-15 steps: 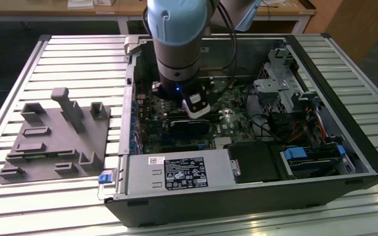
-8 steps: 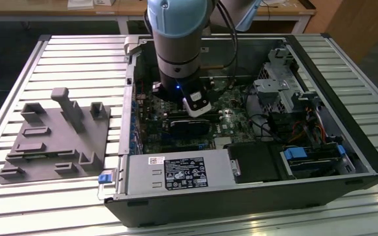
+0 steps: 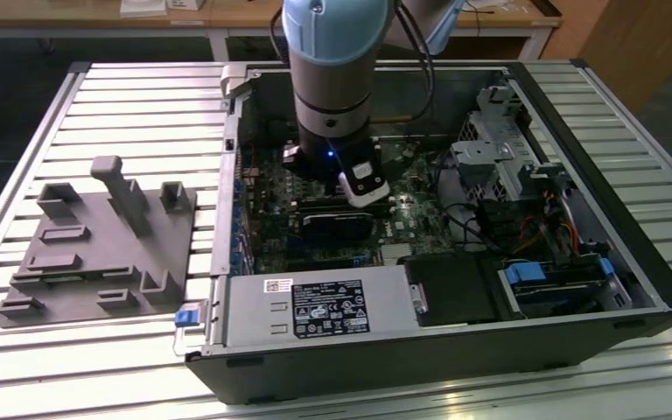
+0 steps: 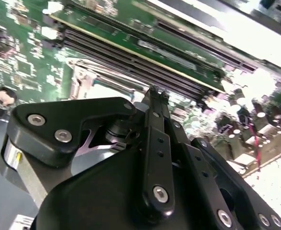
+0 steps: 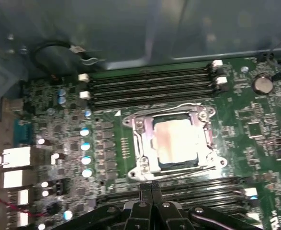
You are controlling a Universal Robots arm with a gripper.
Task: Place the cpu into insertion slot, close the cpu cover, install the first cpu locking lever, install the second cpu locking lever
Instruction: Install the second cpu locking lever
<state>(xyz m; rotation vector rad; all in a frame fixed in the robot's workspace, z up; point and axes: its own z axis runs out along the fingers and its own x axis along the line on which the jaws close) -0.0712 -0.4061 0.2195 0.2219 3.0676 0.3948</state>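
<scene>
Closest to the camera in the first wrist view is my gripper [image 5: 151, 188]. The fingers are pressed together with nothing between them, and the second wrist view shows the same [image 4: 155, 92]. It's hovering over the near bank of memory slots [image 5: 197, 188], just beside the socket but not touching it.

Just past that, the cpu [image 5: 177, 141] is already sitting flat in the insertion slot [image 5: 178, 166], pale silvery-tan top facing up and square to the rim. The cpu cover [image 5: 142, 143] looks to be down over it, a silver frame around the chip with the top showing through the cut-out. So my read is that placing and closing are done and I'm on the lever part.

There's a thin wire lever [image 5: 178, 106] along the far edge of the socket, but I honestly can't tell if it's hooked under its catch. Working a lever like that calls for a small, precise push with the closed tips, because the wire is skinny and springy and could slip off.

Further back is the far bank of memory slots [image 5: 150, 84], then the wall of the computer case [image 3: 651, 289]. In the exterior view my arm [image 3: 330, 79] reaches straight down into it.
</scene>
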